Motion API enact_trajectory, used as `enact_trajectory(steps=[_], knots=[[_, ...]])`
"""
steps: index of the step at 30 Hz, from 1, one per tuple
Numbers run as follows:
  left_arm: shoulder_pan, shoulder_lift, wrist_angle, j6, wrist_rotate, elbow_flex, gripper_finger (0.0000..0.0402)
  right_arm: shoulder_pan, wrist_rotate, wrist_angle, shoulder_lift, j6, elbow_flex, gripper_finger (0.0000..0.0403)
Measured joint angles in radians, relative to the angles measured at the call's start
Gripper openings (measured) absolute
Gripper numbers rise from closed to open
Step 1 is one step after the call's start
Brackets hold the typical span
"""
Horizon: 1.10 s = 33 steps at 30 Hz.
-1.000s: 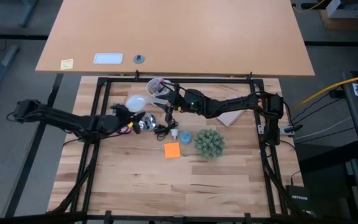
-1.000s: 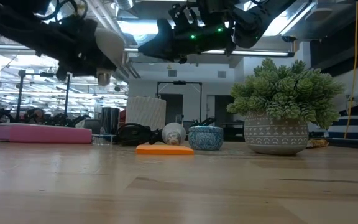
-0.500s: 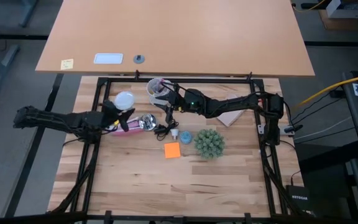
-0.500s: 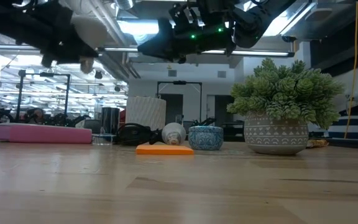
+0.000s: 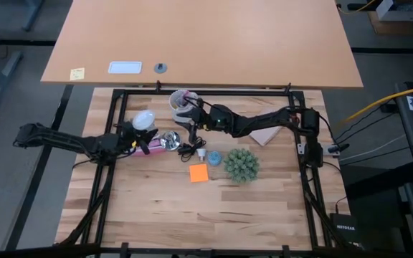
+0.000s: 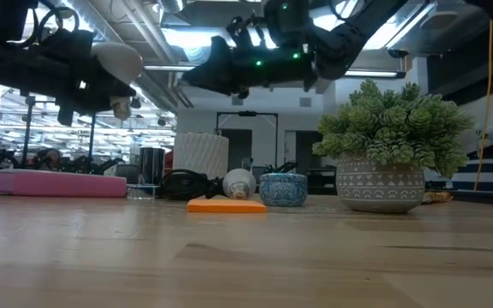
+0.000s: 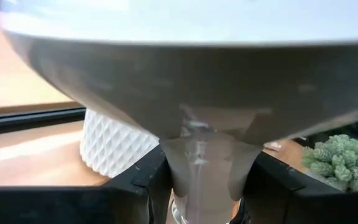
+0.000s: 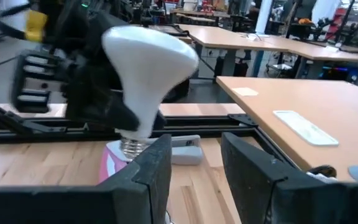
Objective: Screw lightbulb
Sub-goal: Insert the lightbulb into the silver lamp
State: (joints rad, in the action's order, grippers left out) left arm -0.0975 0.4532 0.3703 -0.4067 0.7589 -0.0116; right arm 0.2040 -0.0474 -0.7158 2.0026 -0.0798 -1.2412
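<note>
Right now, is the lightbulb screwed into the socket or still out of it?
Out. The left gripper holds the lightbulb by its neck in the air, threaded base bare and pointing down, above the table.

Left end effector [image 5: 136, 132] raised and clamped; right end effector [image 5: 192, 123] hovers parted.

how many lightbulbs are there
2: one lightbulb held above the table in the left claw; a second bulb lying on the table between the orange sticky note and black cord.
</note>
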Motion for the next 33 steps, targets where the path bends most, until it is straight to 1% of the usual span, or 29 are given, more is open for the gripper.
enact_trajectory(steps=[5, 9, 13, 17, 20, 25, 30, 33], knots=[[0.000, 0.051, 0.072, 0.004, -0.024, 0.000, 0.0150, 0.007, -0.016, 0.003, 0.039, 0.002, -0.066, 0.0143], [0.000, 0.097, 0.145, 0.034, -0.027, -0.004, 0.0150, 0.007, -0.017, 0.027, 0.043, -0.004, -0.101, 0.0143], [0.000, 0.137, 0.207, 0.087, -0.027, -0.032, 0.0150, 0.006, -0.017, 0.036, 0.043, -0.006, -0.115, 0.0143], [0.000, 0.190, 0.216, 0.122, -0.027, -0.066, 0.0150, 0.012, -0.018, 0.062, 0.043, -0.007, -0.115, 0.0143], [0.001, 0.248, 0.217, 0.115, -0.027, -0.084, 0.0150, 0.021, -0.020, 0.079, 0.043, -0.006, -0.115, 0.0143], [0.001, 0.366, 0.249, 0.025, -0.022, -0.086, 0.0150, 0.029, -0.031, 0.090, 0.043, -0.004, -0.116, 0.0143], [0.001, 0.482, 0.385, 0.038, 0.014, -0.087, 0.0150, 0.035, -0.035, 0.091, 0.043, -0.004, -0.116, 0.0143], [0.001, 0.544, 0.438, 0.039, 0.032, -0.087, 0.0150, 0.040, -0.044, 0.090, 0.043, -0.004, -0.116, 0.0143]])
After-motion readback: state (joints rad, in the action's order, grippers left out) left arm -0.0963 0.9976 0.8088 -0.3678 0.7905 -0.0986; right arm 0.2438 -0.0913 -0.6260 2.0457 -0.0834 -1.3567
